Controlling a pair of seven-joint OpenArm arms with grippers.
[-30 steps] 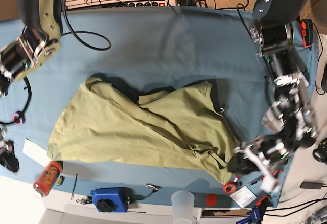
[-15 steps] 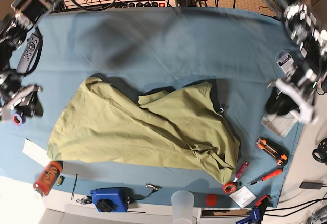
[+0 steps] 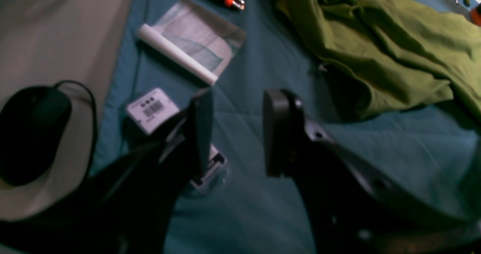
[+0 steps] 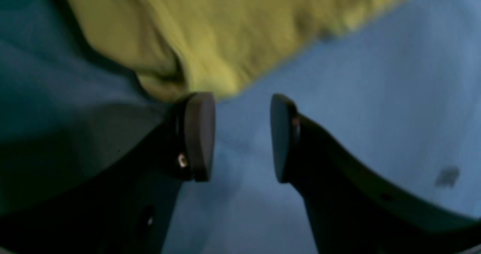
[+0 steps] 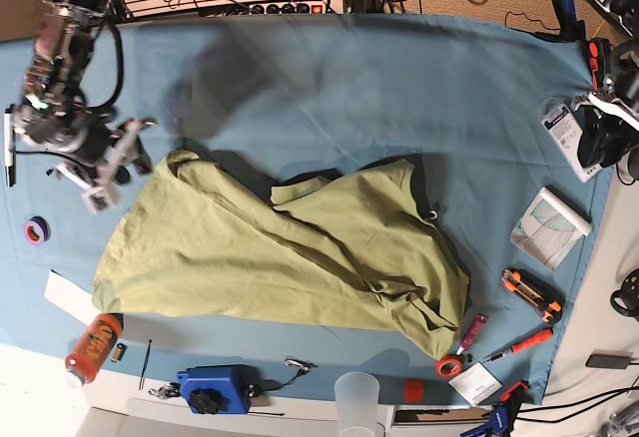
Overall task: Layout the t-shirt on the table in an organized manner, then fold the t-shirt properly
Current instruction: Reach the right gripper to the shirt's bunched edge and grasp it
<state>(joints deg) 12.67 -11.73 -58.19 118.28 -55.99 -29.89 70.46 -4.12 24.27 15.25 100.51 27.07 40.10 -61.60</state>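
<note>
Lying crumpled, the t-shirt (image 5: 270, 257) stretches lengthwise across the table (image 5: 329, 88).

The left gripper (image 3: 236, 133) has two matte black fingers (image 3: 276, 133) with flat rounded pads and small screw holes along their curved arms. The right gripper (image 4: 242, 137) looks alike, with a silver screw beside one pad. White-and-black housings and black cables clothe both arms.

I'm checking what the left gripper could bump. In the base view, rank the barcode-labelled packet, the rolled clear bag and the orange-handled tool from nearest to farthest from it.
From the left gripper:
1. Barcode-labelled packet, right beside it at the table's edge.
2. Rolled clear bag, farther toward the front.
3. Orange-handled tool, farthest, near the front corner.
</note>
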